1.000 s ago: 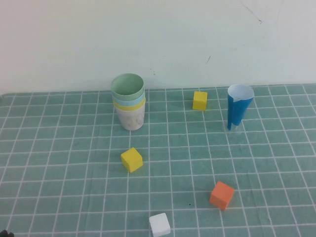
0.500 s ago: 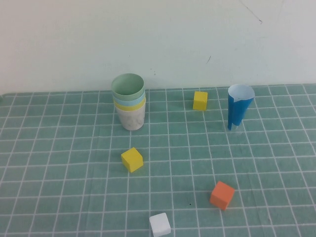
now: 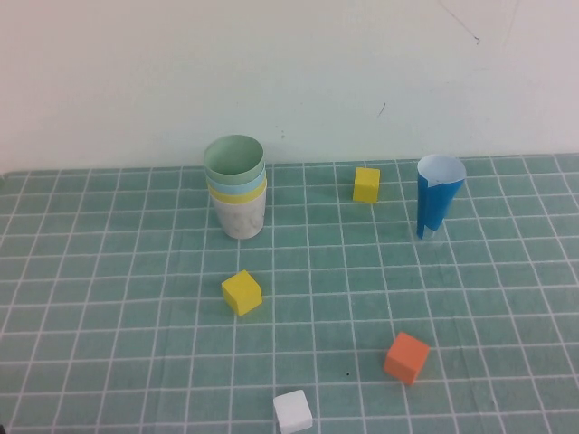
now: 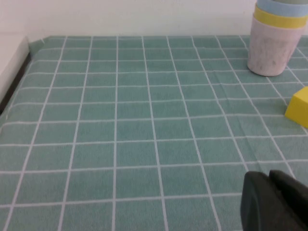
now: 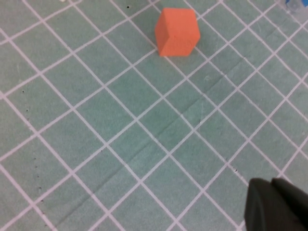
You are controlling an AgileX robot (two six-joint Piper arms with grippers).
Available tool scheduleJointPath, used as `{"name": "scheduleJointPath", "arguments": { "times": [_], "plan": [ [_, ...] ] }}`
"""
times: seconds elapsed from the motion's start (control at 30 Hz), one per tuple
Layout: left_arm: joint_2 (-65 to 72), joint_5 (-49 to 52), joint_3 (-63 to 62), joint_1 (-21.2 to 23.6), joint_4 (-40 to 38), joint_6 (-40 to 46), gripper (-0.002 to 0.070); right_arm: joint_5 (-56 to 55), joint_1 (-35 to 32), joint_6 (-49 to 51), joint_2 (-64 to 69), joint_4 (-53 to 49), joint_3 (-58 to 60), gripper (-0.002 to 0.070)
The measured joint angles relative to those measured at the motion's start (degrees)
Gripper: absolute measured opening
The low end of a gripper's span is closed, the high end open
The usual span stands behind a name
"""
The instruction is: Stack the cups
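Cups [image 3: 235, 185] stand as one nested stack at the far side of the counter [image 3: 109, 271], left of centre: pale pink/whitish cup [image 3: 240, 215] at the bottom, yellow [image 3: 237, 193] and light blue [image 3: 237, 183] showing only as rim bands, sage green cup [image 3: 234, 159] on top, mouth open upward. Stack reads upright, perhaps leaning a touch; the left wrist view shows its base flat on the counter. Against the high views of the last second nothing on the counter has shifted: stack, tall blue-and-white cone cup [image 3: 438, 206] well to the right, far yellow cube [image 3: 366, 183], near yellow cube [image 3: 242, 292], orange cube [image 3: 406, 357] and white cube [image 3: 292, 410] all sit where they were. The one change: a dark speck at the bottom-left corner of the high view a second ago is now all but gone, so the left arm appears to have drawn back out of frame. Left claw [image 4: 274, 202] shows only as a dark edge in its wrist view, low over bare counter, well apart from the stack; closed, holding nothing. Right claw [image 5: 276, 204] likewise a dark edge in its wrist view, over counter near the orange cube, holding nothing visible; closed. Judgement: all four cups are nested, the stacking looks complete, right arm at rest, left arm moving.
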Motion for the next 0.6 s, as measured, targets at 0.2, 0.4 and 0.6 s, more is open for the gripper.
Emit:
{"name": "scheduleJointPath", "arguments": {
  "times": [0.2, 0.4, 0.6],
  "plan": [
    [-0.09, 0.12, 0.0, 0.33, 0.76, -3.99, -0.0001, 0.0, 0.0, 0.0, 0.0, 0.0, 0.0, 0.0],
    [-0.09, 0.22, 0.0, 0.33, 0.77, -4.98, -0.0001, 0.0, 0.0, 0.0, 0.0, 0.0, 0.0, -0.0001],
    [-0.09, 0.22, 0.0, 0.33, 0.66, -4.62, -0.0002, 0.0, 0.0, 0.0, 0.0, 0.0, 0.0, -0.0001]
  ]
}}
